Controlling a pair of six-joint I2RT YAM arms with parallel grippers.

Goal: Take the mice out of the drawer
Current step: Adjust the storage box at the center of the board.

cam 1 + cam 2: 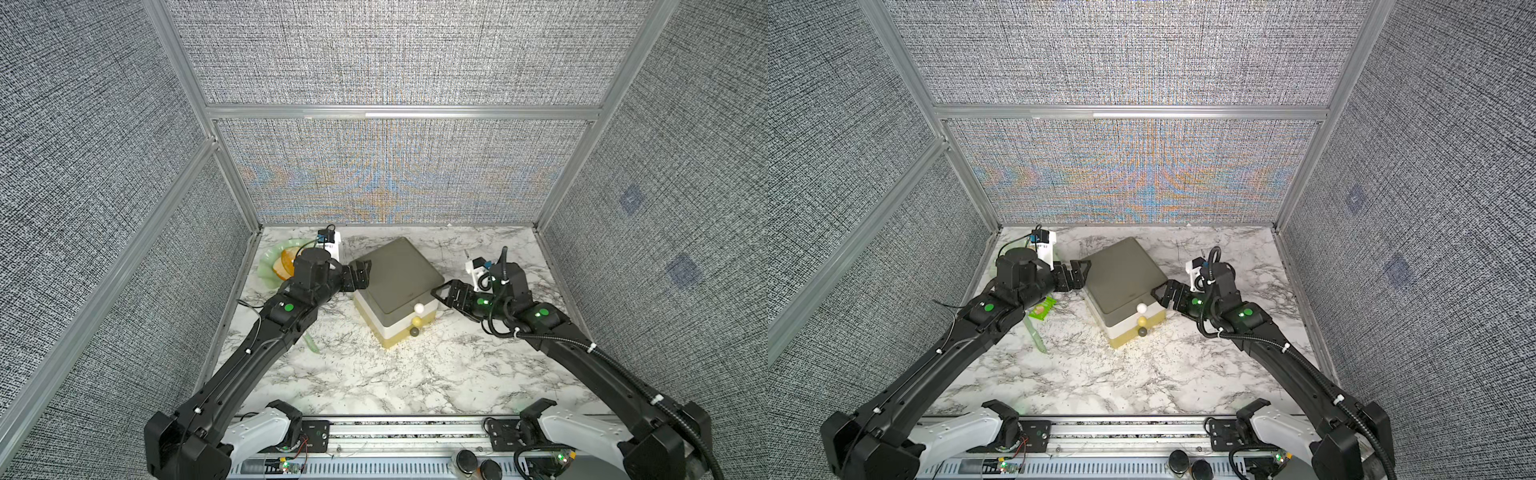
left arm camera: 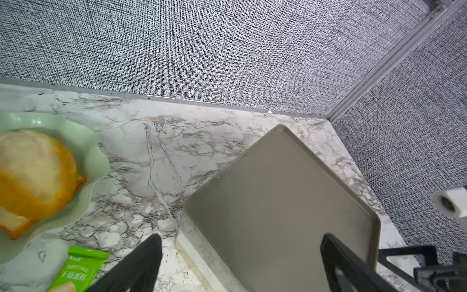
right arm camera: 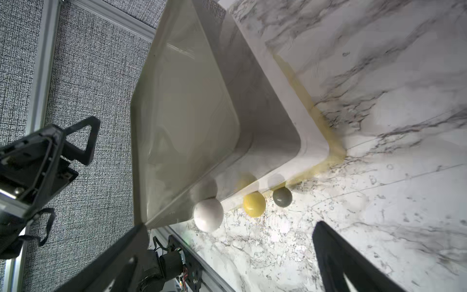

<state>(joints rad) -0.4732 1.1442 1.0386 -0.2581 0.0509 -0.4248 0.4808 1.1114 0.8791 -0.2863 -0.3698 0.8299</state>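
1. In both top views the left pincer point(image 1: 364, 274) stands spread wide and empty at the left corner of the drawer unit point(image 1: 399, 274). The right pincer point(image 1: 439, 300), equally spread and empty, sits just beside the white knob point(image 1: 419, 308). All three drawers look shut, so the mice are hidden, presumably inside.
2. Left wrist: the drawer unit point(image 2: 278, 202) has its edge between the fingers of the left pincer point(image 2: 240, 237); I cannot tell whether they touch it. Off to the side of this pincer a green plate point(image 2: 98, 156) holds a bun point(image 2: 35, 172), and a green packet point(image 2: 78, 268) lies closer.
3. Right wrist: just ahead of the right pincer point(image 3: 230, 226) sit the white knob point(image 3: 208, 215), yellow knob point(image 3: 254, 204) and grey knob point(image 3: 282, 197), the white one nearest. The mice are probably light, hard, rounded and slippery, best gripped across the flanks.
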